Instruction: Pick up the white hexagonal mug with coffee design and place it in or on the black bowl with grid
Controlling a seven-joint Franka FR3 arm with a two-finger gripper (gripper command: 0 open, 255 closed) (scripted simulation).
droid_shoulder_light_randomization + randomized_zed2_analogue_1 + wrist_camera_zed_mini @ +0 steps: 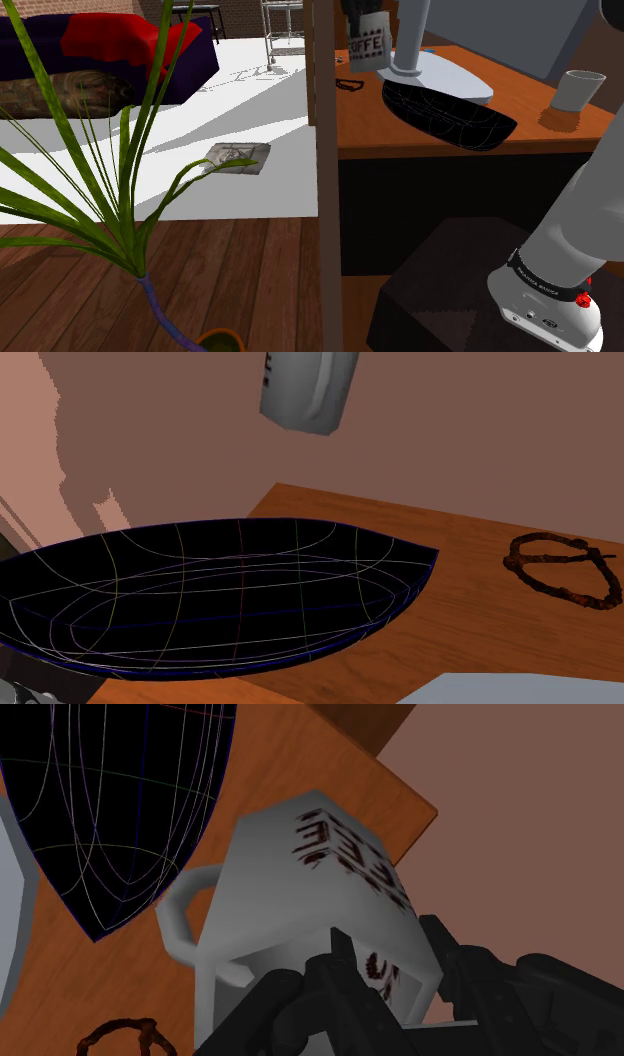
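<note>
Now we see the gripper (385, 972) clamped on the white mug (300, 884) (dark lettering on its side), held above the wooden table (290, 754) near the black gridded bowl (110, 814).

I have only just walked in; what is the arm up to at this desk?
The black gripper is shut on the white mug with coffee lettering and holds it in the air, off the wooden desk. The black bowl with its grid lines sits on the desk close by, with nothing in it. The mug is not yet placed in the bowl.
</note>
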